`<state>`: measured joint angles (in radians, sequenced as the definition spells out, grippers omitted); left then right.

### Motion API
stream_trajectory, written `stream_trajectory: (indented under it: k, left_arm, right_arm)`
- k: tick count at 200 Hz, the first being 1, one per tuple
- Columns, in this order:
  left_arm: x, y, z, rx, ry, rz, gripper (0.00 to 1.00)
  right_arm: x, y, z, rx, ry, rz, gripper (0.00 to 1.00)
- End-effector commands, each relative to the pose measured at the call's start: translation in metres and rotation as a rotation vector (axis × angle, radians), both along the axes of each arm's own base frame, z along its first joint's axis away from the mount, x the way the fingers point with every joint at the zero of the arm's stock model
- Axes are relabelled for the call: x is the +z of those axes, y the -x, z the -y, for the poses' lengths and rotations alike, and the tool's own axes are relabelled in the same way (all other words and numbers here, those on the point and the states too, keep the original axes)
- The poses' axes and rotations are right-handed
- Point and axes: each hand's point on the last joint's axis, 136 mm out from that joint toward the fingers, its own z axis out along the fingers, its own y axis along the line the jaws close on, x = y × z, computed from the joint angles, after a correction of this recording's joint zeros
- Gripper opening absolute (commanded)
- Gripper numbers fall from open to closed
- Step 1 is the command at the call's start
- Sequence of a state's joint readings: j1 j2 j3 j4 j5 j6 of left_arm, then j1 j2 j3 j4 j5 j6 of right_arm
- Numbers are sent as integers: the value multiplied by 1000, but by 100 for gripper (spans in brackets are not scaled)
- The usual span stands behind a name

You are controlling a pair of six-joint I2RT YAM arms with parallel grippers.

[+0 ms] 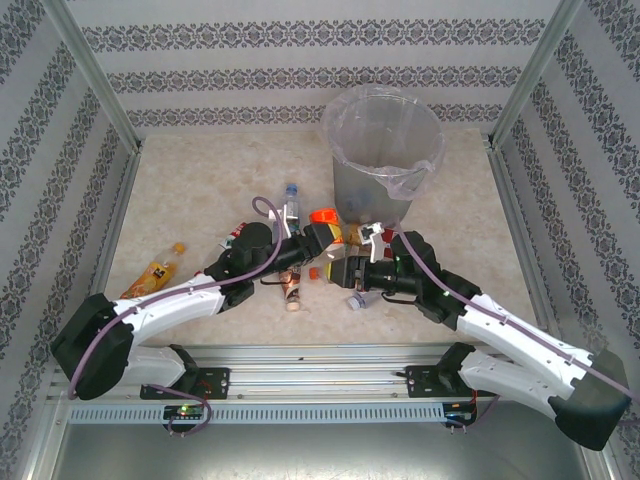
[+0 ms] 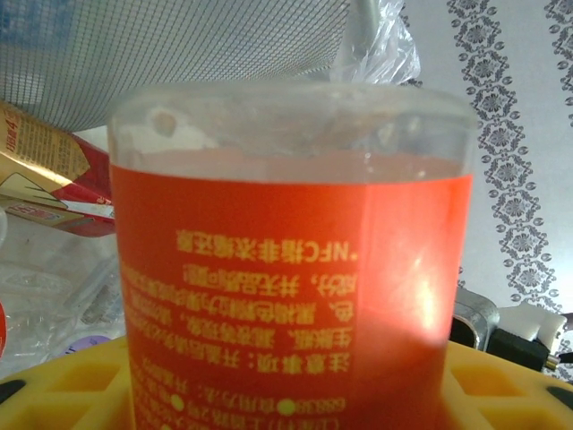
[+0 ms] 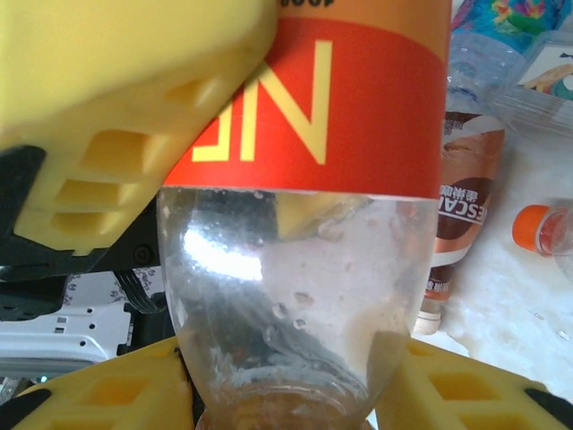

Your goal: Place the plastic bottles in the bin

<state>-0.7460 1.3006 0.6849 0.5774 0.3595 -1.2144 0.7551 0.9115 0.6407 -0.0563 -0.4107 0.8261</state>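
- The orange bottle (image 2: 295, 269) is clear plastic with an orange-red label printed in yellow; its bare base points toward the bin (image 1: 355, 190), and it is held above the table (image 1: 200, 190), just in front of the bin.
- The bin is tall, round and grey, lined with a clear bag, and stands at the back of the table, right of centre.
- The other bottles lie on the table:
  - A brown bottle (image 3: 461, 224) lies near the hands.
  - A clear bottle (image 1: 291, 205) with a blue cap lies left of the bin.
  - A yellow-capped bottle (image 1: 155, 272) lies well apart at the left edge.
  - A bottle with an orange cap (image 3: 534, 228) lies beside the brown one.
- The left hand (image 2: 286, 399) is closed tight on the orange bottle's labelled body, with 1 yellow finger on each side.
- The right hand (image 3: 282, 399) has its 2 yellow fingers around the same bottle's clear narrow end, closing on it.
- The 2 hands meet at the middle of the table.
- The table is pale and marbled.
- Patterned wallpaper (image 1: 300, 40) covers the walls on 3 sides, and metal posts (image 1: 95, 70) stand at the corners.
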Motion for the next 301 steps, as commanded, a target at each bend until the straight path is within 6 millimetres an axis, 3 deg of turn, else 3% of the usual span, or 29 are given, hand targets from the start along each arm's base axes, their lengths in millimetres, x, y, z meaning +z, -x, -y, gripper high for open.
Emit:
stream_trajectory:
  k: [1,18,58,104,146,168,194,215,235,255,301]
  left_arm:
    - [23,4,7,-30,46,50,54]
    - [28,4,8,-34,44,58,62]
    - [39,6,0,-24,36,84,100]
    - [58,8,-17,3,22,151,100]
    - [77,28,-25,-58,2,275,100]
    - [86,41,-33,-73,-34,334,100]
    - [89,53,-42,-102,-138,374,100]
    - [83,60,-45,-138,-215,418,100]
    - [56,59,-49,-151,-317,399,100]
    - [27,60,-50,-172,-373,356,100]
    - [-6,62,-59,-158,-433,286,100]
  right_arm:
    - [31,1,1,9,-35,93,47]
    - [33,2,4,4,-24,101,46]
    - [33,0,9,-13,4,106,43]
    - [30,-6,23,-57,72,94,40]
    - [39,-4,41,-79,126,126,40]
    - [54,-4,54,-97,153,159,40]
    - [86,-17,69,-127,161,202,40]
    - [109,-35,83,-165,191,235,40]
    - [126,-57,93,-191,232,253,40]
    - [131,-86,100,-212,285,249,40]
    - [147,-152,115,-260,354,273,39]
